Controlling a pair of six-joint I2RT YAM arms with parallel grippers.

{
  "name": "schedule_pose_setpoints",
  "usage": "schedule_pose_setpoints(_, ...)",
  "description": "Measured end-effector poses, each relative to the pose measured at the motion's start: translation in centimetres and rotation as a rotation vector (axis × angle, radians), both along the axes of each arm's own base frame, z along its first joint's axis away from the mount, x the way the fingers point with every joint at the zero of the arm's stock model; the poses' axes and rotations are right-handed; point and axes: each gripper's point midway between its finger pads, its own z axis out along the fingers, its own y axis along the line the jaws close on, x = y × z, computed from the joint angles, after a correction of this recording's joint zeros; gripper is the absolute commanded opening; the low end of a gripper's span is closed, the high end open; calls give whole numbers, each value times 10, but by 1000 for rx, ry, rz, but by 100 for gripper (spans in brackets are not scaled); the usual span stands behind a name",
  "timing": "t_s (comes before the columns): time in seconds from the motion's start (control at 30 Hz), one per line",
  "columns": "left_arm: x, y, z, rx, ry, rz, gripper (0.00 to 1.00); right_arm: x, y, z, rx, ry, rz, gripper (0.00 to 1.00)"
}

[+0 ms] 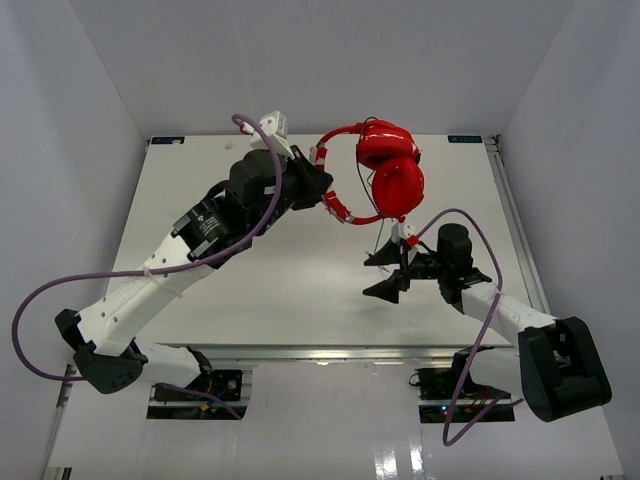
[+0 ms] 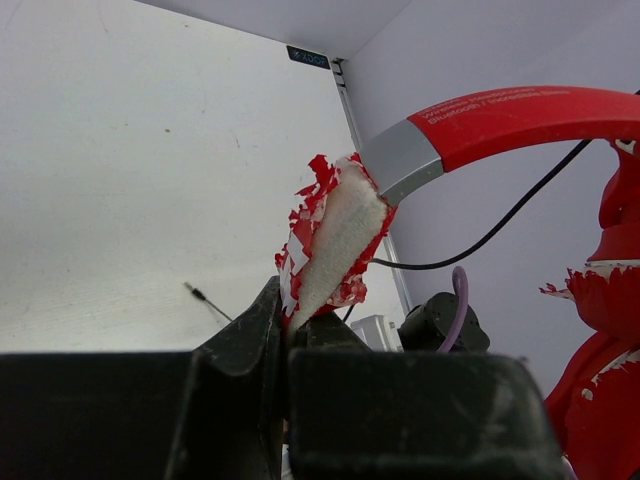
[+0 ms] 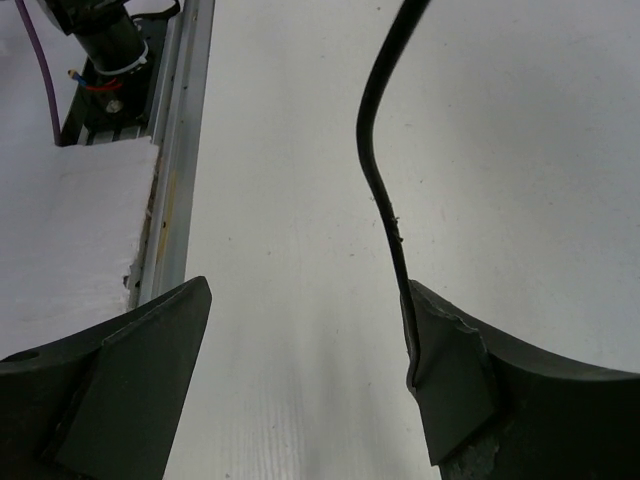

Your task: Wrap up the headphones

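Two arms share the work at this moment, and their roles differ sharply. The left gripper (image 1: 315,186) is pinched tight on the headphones (image 1: 390,172), its jaws closed on the torn, flaking padding (image 2: 335,240) under the headband (image 2: 520,118), so the set hangs in the air above the far middle of the table (image 1: 270,295), with the two ear cups (image 1: 398,186) stacked toward the right. The cable (image 3: 384,190) drops from the cups as a thin black line toward the right gripper (image 1: 392,272), which hovers lower and nearer the robot. The right wrist view shows that gripper's fingers (image 3: 455,370) spread wide, with the cable running down along the inner face of one finger and nothing pinned between the two. The plug end is visible in the left wrist view. Judged from this, the step in hand is catching the cable so that winding can begin; no loop around the headphones can be seen, so the task looks to be at an early stage. The next move calls for the right jaws to close on the cable without letting it slip off the fingertip, then to carry it around the band or cups while the left gripper holds the headphones firm. The crumbling padding may make that hold less sure.
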Motion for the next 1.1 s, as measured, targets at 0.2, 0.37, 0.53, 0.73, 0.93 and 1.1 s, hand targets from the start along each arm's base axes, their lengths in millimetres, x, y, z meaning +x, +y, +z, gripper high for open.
schedule_pose_setpoints(0.2,0,0,1,-9,4,4,0,-3,1,-7,-37,-35,34,64)
schedule_pose_setpoints(0.37,1,3,0,-5,6,20,0,-8,0,-11,-71,-55,62,34)
schedule_pose_setpoints(0.53,5,9,2,-3,-4,59,0,-14,-3,-4,-93,-91,78,25)
schedule_pose_setpoints(0.73,7,15,6,-11,-13,90,0,-22,-6,15,-91,-125,86,9)
schedule_pose_setpoints(0.93,11,22,16,-19,-33,134,0,-16,-11,36,-140,-149,39,8)
schedule_pose_setpoints(1.1,21,36,20,-6,-54,211,0,3,-27,58,-269,-245,-79,8)
